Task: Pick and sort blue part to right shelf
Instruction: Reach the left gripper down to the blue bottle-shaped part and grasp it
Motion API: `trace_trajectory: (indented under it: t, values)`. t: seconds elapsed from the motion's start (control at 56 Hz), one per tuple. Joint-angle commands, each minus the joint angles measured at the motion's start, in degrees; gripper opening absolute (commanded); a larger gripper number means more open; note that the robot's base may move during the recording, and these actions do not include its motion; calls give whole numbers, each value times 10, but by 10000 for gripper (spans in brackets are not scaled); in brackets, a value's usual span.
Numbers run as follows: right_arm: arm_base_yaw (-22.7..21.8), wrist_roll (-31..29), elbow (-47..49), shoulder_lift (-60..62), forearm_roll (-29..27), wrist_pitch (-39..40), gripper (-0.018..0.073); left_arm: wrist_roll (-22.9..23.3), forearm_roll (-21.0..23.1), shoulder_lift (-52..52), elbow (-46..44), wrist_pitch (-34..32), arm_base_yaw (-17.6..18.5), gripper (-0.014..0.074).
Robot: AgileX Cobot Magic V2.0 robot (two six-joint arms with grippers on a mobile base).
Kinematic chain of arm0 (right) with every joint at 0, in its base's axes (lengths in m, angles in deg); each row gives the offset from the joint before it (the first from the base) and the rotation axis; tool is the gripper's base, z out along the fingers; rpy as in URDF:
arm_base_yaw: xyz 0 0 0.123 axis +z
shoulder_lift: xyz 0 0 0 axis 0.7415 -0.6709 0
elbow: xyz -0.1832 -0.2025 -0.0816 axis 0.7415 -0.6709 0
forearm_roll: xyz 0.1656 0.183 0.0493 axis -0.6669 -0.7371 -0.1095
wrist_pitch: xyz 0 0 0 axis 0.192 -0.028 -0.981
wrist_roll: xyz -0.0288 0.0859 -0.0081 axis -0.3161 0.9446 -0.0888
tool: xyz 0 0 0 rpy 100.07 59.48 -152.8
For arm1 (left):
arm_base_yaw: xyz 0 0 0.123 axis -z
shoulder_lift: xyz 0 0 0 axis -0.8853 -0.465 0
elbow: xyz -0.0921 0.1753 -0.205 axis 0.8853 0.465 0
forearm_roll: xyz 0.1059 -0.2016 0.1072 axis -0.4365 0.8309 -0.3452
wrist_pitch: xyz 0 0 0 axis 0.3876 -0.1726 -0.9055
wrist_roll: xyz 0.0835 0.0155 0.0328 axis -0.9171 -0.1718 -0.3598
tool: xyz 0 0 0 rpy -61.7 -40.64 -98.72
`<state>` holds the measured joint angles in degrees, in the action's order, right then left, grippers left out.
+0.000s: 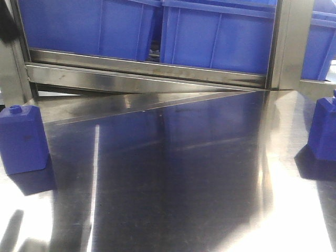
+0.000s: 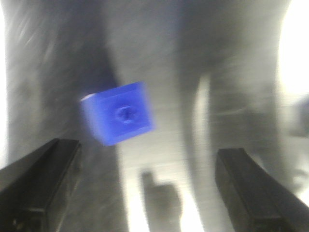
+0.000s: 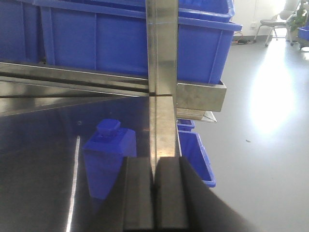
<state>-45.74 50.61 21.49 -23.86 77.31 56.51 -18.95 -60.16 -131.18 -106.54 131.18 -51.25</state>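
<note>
Nearest, the left end effector (image 2: 147, 159) hangs with its black fingers spread wide, holding nothing. On the table just beyond its fingertips sits the blue part (image 2: 118, 112), blurred, its capped top facing up. The right end effector (image 3: 154, 165) has its dark pads pressed together, empty. The table (image 1: 173, 178) is brushed, mirror-bright steel. By its left edge the blue part stands upright, a boxy plastic block with its long axis vertical and a small round cap on top. A second blue part (image 1: 323, 128) stands at the right edge. Behind, a steel shelf rail (image 1: 147, 73) carries ribbed blue plastic bins (image 1: 215, 37).
</note>
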Motion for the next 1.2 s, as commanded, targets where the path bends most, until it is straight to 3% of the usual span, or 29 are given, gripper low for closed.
trace_trajectory:
  t: [0.0,0.071,0.214,0.339,0.482,0.66,0.964,1.053,1.178]
  values:
    - [0,-1,4,10,-1,54,49,78,-62,-20,-35,7,22,609]
    - [0,-1,4,10,-1,54,49,114,-61,-42,-44,1,32,609]
    - [0,-1,4,10,-1,54,49,120,-54,-73,-50,-15,61,609]
    - [0,-1,4,10,-2,51,49,120,-77,-99,-50,-16,79,609]
    - [0,-1,4,10,-2,51,49,141,-89,-117,-50,-24,79,609]
    - [0,-1,4,10,-2,51,49,141,-94,-137,-50,-49,79,609]
    - [0,-1,4,10,-2,51,49,141,-100,-166,-50,-36,79,604]
    - [0,-1,4,10,-2,51,49,141,-101,-166,-50,-31,79,553]
    - [0,-1,4,10,-2,51,49,140,-101,-166,-50,-25,79,415]
